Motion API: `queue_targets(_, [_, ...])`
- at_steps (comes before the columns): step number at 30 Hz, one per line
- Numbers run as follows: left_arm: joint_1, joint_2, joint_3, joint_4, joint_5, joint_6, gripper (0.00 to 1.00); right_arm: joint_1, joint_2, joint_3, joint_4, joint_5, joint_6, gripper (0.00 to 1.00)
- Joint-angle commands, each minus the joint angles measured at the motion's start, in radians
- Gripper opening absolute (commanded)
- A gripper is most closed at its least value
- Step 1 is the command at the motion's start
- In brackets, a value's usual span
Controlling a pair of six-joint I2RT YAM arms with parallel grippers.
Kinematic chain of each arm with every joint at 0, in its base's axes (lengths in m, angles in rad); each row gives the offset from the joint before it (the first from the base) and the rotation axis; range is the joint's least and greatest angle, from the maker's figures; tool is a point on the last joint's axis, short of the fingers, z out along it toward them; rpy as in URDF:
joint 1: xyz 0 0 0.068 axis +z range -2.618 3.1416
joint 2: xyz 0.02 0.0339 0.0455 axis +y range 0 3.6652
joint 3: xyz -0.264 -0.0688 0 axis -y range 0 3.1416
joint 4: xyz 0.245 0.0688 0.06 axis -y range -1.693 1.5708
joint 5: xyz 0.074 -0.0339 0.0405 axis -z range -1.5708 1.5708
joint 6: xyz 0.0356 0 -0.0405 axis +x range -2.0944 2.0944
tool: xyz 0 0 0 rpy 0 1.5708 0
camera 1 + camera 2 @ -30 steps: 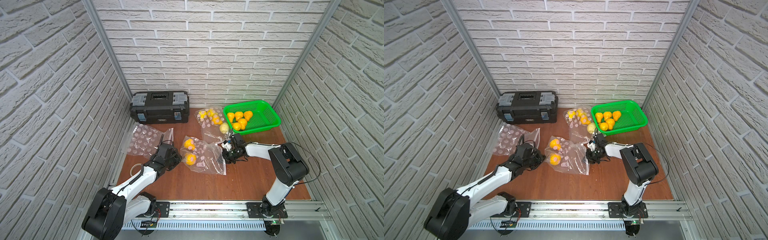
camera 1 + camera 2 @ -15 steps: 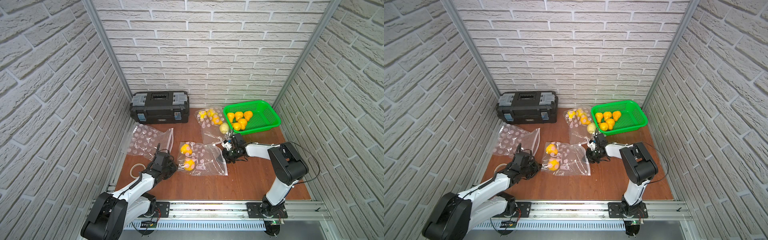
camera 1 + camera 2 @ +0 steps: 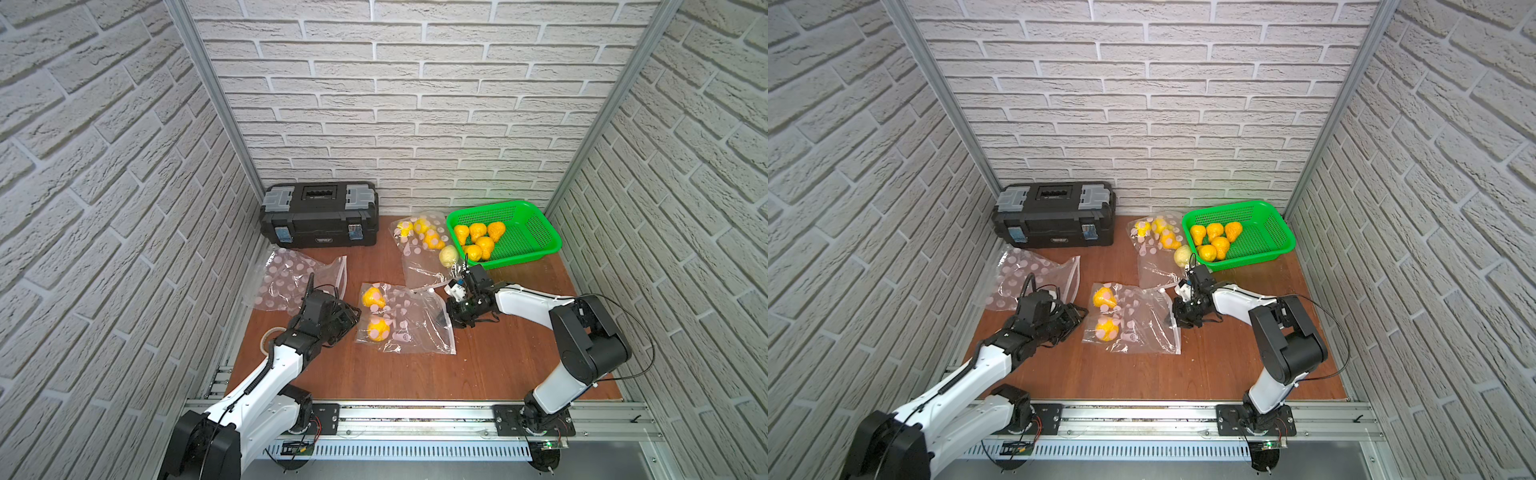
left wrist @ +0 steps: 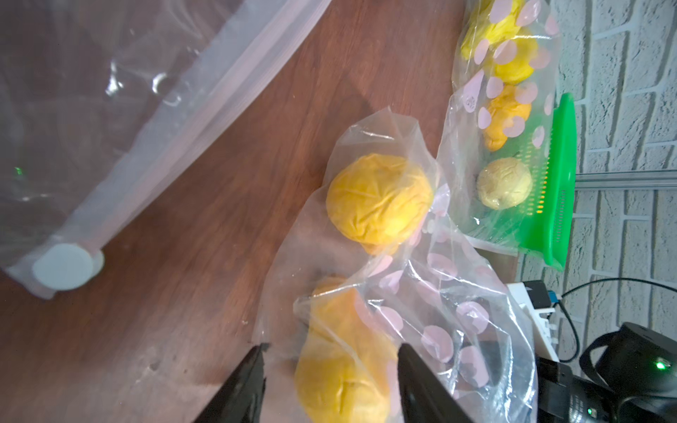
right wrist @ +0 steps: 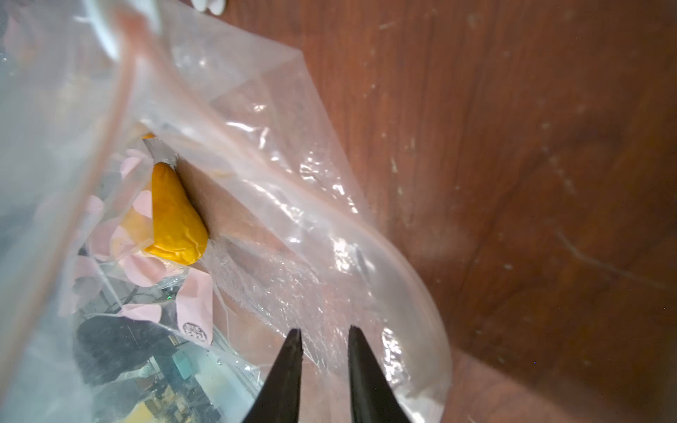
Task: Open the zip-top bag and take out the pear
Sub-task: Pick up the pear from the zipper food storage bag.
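Plastic bag lies in the middle of the table, two yellow pears inside and a gripper at each end.
Left gripper sits at the bag's left end, jaws spread wide and gripping nothing. The near pear shows between them through the film, and the far pear is just beyond. Right gripper is low at the bag's right end, jaws narrowly parted with clear film across the gap and nothing visibly pinched. Green basket at the far right holds loose pears.
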State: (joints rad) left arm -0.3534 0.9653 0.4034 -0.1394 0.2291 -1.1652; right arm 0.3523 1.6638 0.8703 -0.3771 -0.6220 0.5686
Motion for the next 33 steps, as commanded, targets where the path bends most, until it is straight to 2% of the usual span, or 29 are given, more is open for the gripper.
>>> queue_targets(1, [0.004, 0.080, 0.004, 0.112, 0.087, 0.012, 0.62, 0.023, -0.024, 0.014, 0.006, -0.061, 0.002, 0.30])
queue_targets(6, [-0.046, 0.245, 0.003, 0.256, 0.140, -0.009, 0.60, 0.056, -0.027, -0.003, 0.081, -0.144, 0.040, 0.33])
queue_targets(9, [-0.080, 0.319, 0.002, 0.322, 0.129, -0.028, 0.54, 0.084, -0.020, -0.024, 0.138, -0.178, 0.071, 0.33])
queue_targets(12, [-0.107, 0.383, 0.003, 0.372, 0.108, -0.044, 0.40, 0.104, -0.011, -0.059, 0.230, -0.186, 0.125, 0.33])
queue_targets(19, [-0.150, 0.507, 0.039, 0.426, 0.084, -0.047, 0.18, 0.168, 0.066, -0.091, 0.436, -0.157, 0.241, 0.30])
queue_targets(23, [-0.188, 0.552, 0.056, 0.446, 0.056, -0.058, 0.00, 0.209, 0.131, -0.098, 0.572, -0.172, 0.318, 0.27])
queue_targets(30, [-0.224, 0.614, 0.063, 0.495, 0.025, -0.084, 0.00, 0.290, 0.198, -0.072, 0.705, -0.185, 0.406, 0.22])
queue_targets(33, [-0.226, 0.615, 0.064, 0.485, 0.014, -0.083, 0.00, 0.293, 0.139, -0.123, 0.757, -0.100, 0.451, 0.18])
